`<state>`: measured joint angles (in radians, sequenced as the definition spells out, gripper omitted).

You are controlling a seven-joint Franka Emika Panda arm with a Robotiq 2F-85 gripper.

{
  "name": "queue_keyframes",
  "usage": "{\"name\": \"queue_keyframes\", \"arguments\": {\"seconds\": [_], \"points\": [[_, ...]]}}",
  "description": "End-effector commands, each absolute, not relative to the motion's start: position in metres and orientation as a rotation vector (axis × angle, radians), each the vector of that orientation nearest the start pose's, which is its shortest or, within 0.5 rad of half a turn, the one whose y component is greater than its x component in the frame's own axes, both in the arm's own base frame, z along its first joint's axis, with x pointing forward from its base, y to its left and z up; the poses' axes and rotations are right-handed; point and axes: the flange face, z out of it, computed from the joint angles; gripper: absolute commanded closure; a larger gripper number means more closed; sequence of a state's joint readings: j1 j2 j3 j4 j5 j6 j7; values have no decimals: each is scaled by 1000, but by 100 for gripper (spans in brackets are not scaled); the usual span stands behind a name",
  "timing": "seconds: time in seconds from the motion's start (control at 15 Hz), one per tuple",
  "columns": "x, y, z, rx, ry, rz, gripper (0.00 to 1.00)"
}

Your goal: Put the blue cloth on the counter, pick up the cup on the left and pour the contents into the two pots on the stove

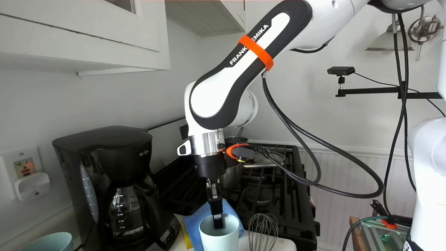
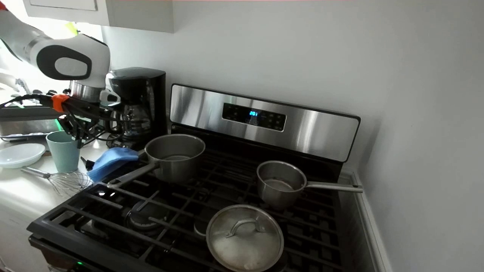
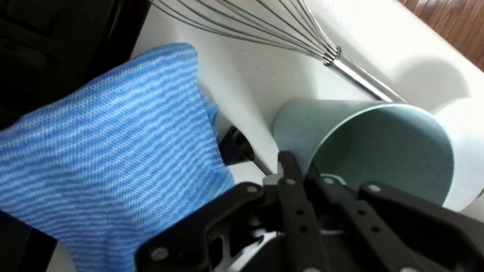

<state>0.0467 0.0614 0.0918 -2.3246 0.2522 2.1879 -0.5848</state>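
Note:
The mint-green cup (image 1: 219,241) stands upright on the pale counter (image 2: 26,200). My gripper (image 3: 300,158) comes down onto its rim, shut on the cup wall with one finger outside and one inside. In the wrist view the inside of the cup (image 3: 298,121) is shadowed, and I cannot tell what it holds. Beside the cup the blue cloth (image 3: 113,151) lies crumpled by the stove's edge, also seen in both exterior views. On the stove (image 2: 159,232) sit the two pots: a larger one (image 2: 174,168) near the cloth and a smaller one (image 2: 278,196), both uncovered.
A whisk (image 3: 363,75) lies close to the cup, and a small dark scoop (image 3: 234,147) between cup and cloth. The black coffee maker (image 1: 115,157) rises behind. A white bowl (image 2: 22,155) is near the cup; a steel lid (image 2: 245,241) rests on the front grates.

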Motion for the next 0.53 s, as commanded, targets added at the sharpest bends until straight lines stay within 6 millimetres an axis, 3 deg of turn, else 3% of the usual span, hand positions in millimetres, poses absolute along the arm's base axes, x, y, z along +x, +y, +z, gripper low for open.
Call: {"name": "queue_keyframes", "arguments": {"seconds": [0.0, 0.2, 0.47], "points": [[487, 69, 325, -2816, -782, 192, 99], [493, 51, 365, -2846, -789, 127, 99], [502, 5, 436, -2925, -739, 26, 99]]}}
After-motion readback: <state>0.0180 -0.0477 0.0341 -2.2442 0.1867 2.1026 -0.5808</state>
